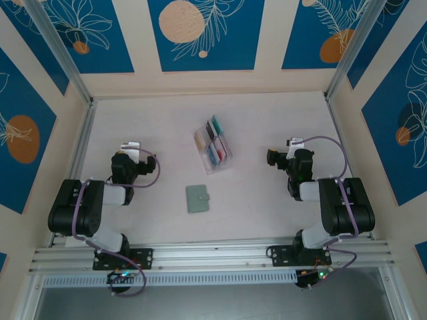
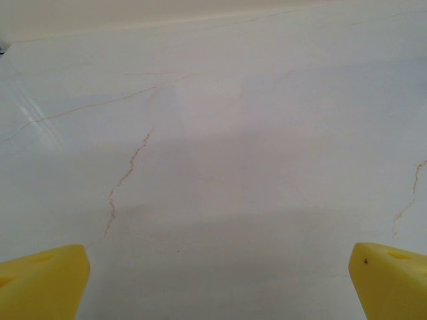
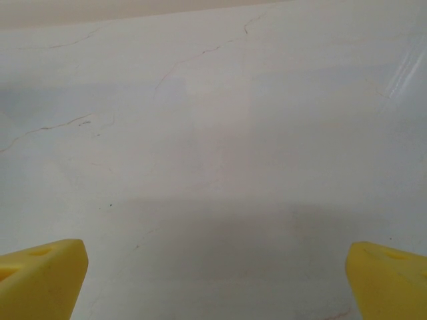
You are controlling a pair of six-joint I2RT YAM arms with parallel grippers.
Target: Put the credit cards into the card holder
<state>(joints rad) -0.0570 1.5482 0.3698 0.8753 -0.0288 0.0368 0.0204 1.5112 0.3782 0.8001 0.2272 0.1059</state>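
Two grippers, both idle over bare marble, and nothing has been picked up. The left gripper (image 1: 131,148) has its yellow fingers (image 2: 40,280) spread wide in its wrist view, with only the veined table (image 2: 220,133) between them. It is the same on the other side: the right gripper (image 1: 279,155) is released, its fingers (image 3: 40,277) far apart and holding nothing.

The credit cards (image 1: 215,143) sit between the two sets of fingers, off to the right of the left pair and to the left of the right pair, well apart from both. They stand on edge in a clear slotted rack (image 1: 208,168), which should leave their top edges free for a pinch. I can make out teal, red and pale ones, but the count is too small to tell.

The card holder (image 1: 197,198) lies flat on the table, on the robot's side of the left fingers and to their right, closer to them than to the right pair. It looks folded shut with the sage cover up, so I judge it must be opened before any card goes in. That probably explains the wide-open stance, with one arm to steady the wallet and one to fetch cards. The task is at its very start.
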